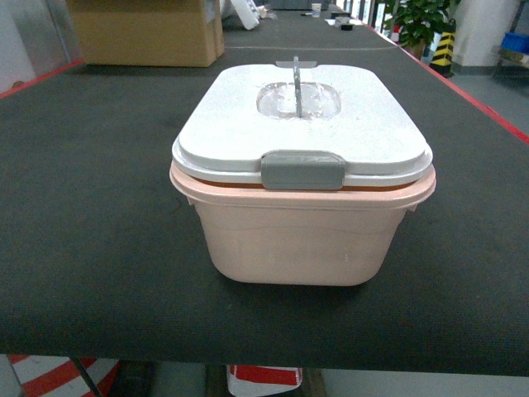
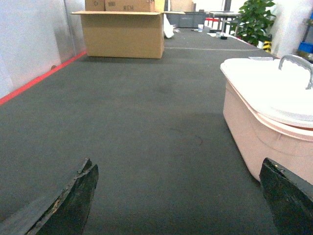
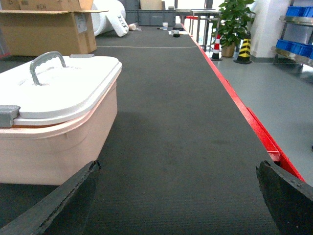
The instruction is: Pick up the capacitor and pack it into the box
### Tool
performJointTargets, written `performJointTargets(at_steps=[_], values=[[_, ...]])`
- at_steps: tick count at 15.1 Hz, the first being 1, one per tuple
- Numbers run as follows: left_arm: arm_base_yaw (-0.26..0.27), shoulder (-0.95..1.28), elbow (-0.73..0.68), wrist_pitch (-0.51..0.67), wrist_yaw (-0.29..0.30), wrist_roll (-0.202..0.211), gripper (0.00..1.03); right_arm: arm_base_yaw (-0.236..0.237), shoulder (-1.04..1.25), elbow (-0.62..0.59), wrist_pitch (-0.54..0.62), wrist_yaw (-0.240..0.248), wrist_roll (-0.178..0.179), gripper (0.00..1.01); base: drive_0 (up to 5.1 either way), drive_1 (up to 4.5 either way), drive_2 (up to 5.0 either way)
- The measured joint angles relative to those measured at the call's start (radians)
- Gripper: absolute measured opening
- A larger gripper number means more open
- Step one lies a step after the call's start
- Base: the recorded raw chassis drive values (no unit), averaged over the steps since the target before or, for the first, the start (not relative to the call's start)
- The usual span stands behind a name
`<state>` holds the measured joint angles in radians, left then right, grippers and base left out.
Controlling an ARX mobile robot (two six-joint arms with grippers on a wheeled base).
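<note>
The pale pink box (image 1: 297, 240) stands in the middle of the dark table, its white lid (image 1: 302, 124) on, a grey clasp (image 1: 302, 169) at the front and a grey handle (image 1: 295, 78) on top. No capacitor shows in any view. My left gripper (image 2: 178, 196) hovers low over the mat to the left of the box (image 2: 254, 127), open, nothing between its fingers. My right gripper (image 3: 178, 193) is open over bare mat to the right of the box (image 3: 54, 142), also empty. Neither gripper appears in the head view.
A brown cardboard carton (image 1: 149, 33) stands at the table's far left. A red strip (image 3: 249, 115) marks the table's right edge, with floor beyond it. A potted plant (image 3: 232, 19), a striped cone and blue bins (image 3: 297, 44) stand far right.
</note>
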<state>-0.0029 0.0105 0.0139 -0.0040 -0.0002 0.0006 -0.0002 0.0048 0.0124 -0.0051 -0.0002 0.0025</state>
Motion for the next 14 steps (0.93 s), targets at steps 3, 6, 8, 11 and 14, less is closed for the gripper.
performJointTargets(at_steps=[3, 6, 8, 11, 14], values=[[0.0, 0.0, 0.0, 0.0, 0.0, 0.0, 0.98, 0.0, 0.0, 0.0, 0.0, 0.0, 0.0, 0.98, 0.0, 0.0, 0.0], [0.0, 0.0, 0.0, 0.0, 0.0, 0.0, 0.98, 0.0, 0.0, 0.0, 0.0, 0.0, 0.0, 0.98, 0.0, 0.0, 0.0], [0.0, 0.0, 0.0, 0.0, 0.0, 0.0, 0.98, 0.0, 0.0, 0.0, 0.0, 0.0, 0.0, 0.98, 0.0, 0.0, 0.0], [0.0, 0.0, 0.0, 0.0, 0.0, 0.0, 0.98, 0.0, 0.0, 0.0, 0.0, 0.0, 0.0, 0.98, 0.0, 0.0, 0.0], [0.0, 0.0, 0.0, 0.0, 0.0, 0.0, 0.98, 0.0, 0.0, 0.0, 0.0, 0.0, 0.0, 0.98, 0.0, 0.0, 0.0]])
